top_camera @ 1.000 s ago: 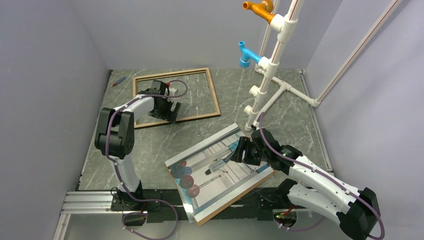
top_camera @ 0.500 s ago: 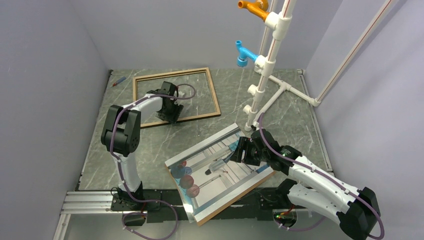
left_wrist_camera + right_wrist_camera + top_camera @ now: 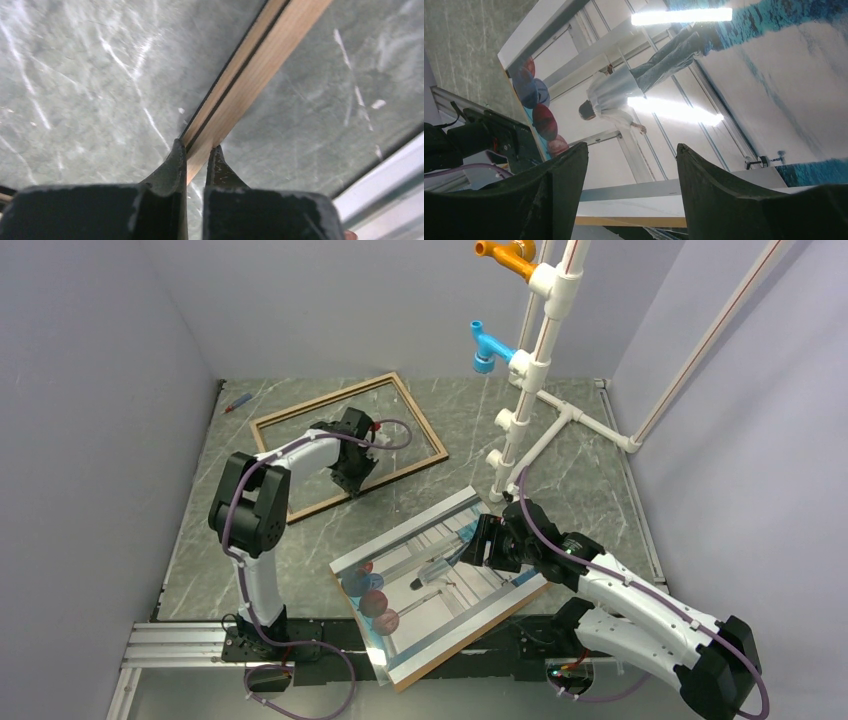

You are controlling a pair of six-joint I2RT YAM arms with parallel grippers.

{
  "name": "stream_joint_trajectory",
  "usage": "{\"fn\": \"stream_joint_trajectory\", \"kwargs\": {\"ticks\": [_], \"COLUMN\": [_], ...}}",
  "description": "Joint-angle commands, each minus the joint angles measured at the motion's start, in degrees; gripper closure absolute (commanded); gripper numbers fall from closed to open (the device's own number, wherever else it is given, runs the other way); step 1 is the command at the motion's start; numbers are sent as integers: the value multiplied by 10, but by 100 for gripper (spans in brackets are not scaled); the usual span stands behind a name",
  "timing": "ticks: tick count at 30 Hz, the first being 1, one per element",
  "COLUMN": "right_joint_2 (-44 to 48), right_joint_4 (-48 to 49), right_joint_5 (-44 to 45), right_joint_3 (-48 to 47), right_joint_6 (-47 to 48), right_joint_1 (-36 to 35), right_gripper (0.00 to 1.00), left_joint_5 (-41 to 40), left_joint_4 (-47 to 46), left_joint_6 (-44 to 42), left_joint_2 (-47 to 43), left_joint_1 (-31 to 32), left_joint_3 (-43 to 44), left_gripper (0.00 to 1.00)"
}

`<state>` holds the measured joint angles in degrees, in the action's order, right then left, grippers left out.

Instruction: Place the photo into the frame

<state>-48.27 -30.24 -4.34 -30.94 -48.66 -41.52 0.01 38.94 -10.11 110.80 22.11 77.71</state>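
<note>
The frame [image 3: 320, 398], thin light-wood rails with a dark inner edge, lies skewed on the marble table at the back left. My left gripper [image 3: 352, 476] is shut on its near rail; the left wrist view has the rail [image 3: 250, 65] pinched between the two fingers of that gripper [image 3: 196, 150]. The photo [image 3: 440, 580], a figure in a white-and-blue corridor with red and blue spheres, lies face up at the front centre on a brown board [image 3: 470, 636]. My right gripper [image 3: 482, 545] hovers open over the photo's far right edge; in the right wrist view, the gripper [image 3: 631, 146] holds nothing and the photo [image 3: 664, 65] lies beyond.
A white pipe stand [image 3: 540, 360] with a blue fitting [image 3: 488, 345] and an orange fitting [image 3: 510, 255] rises at the back right, close to the right arm. A small pen-like object [image 3: 238, 403] lies at the back left corner. Grey walls enclose three sides; a metal rail [image 3: 180, 645] runs along the near edge.
My left gripper shifted rightward and closed on the frame's near rail, as the frame swung counterclockwise. The right arm and the photo stayed put.
</note>
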Motion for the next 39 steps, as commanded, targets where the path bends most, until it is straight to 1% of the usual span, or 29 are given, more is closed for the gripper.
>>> {"fn": "stream_joint_trajectory", "kwargs": {"ticks": [1, 6, 12, 14, 19, 20, 21, 24, 25, 26, 28, 30, 33, 39], "right_joint_2": [7, 11, 15, 14, 14, 17, 18, 22, 23, 23, 22, 18, 12, 13], "right_joint_4": [23, 26, 20, 22, 15, 13, 10, 5, 4, 6, 11, 16, 19, 26], "right_joint_5": [6, 2, 7, 7, 8, 9, 11, 14, 14, 14, 12, 9, 6, 3], "right_joint_3": [5, 12, 9, 10, 7, 7, 6, 7, 8, 9, 12, 12, 12, 19], "right_joint_6": [-8, -10, -6, -5, -3, -3, -3, -3, -3, -4, -5, -5, -4, -6], "right_joint_1": [-3, -3, -3, -3, -3, -3, -3, -3, -3, -3, -3, -4, -3, -4], "right_gripper": [32, 32, 31, 31, 31, 31, 31, 31, 31, 31, 31, 31, 31, 31], "left_joint_5": [-13, -18, -57, -48, -46, -47, -47, -49, -52, -54, -59, -62, -54, -10], "left_joint_4": [25, 39, 49, 44, 61, 67, 72, 76, 74, 70, 65, 59, 51, 34], "left_joint_6": [121, 167, 232, 239, 242, 240, 238, 231, 230, 230, 232, 241, 257, 288], "left_joint_2": [-28, -60, -89, -86, -49, -41, -34, -37, -44, -54, -74, -99, -153, -257], "left_joint_1": [-14, -14, -14, -14, -14, -14, -14, -14, -14, -14, -14, -14, -14, -8], "left_joint_3": [-2, -30, -52, -47, 13, 24, 33, 33, 24, 12, -16, -49, -104, -209], "left_gripper": [100, 100, 100, 100, 99, 95, 87, 57, 50, 41, 27, 18, 15, 15]}}
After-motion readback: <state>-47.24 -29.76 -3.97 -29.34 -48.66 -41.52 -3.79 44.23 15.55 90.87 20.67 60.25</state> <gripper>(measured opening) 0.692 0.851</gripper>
